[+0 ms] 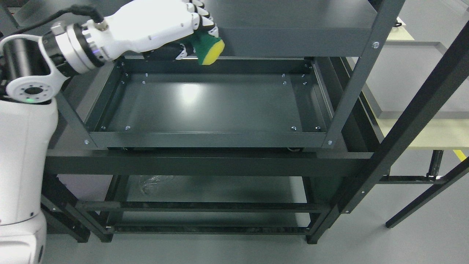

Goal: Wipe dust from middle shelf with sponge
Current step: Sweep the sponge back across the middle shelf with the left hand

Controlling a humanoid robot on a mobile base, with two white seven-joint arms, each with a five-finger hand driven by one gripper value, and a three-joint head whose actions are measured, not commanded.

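My left hand (194,35) comes in from the upper left and is shut on a yellow and green sponge (211,51). It holds the sponge in the air at the front edge of the top shelf (293,33), above the back middle part of the middle shelf (216,106). The sponge does not touch the middle shelf. The middle shelf is a dark grey metal tray with a raised rim and bolts in its corners. My right arm is out of view.
The dark metal rack has slanted uprights (362,73) at the right and a crossbar (205,163) in front. A lower shelf (220,190) holds a crumpled clear plastic piece (150,183). A pale table (432,132) stands to the right.
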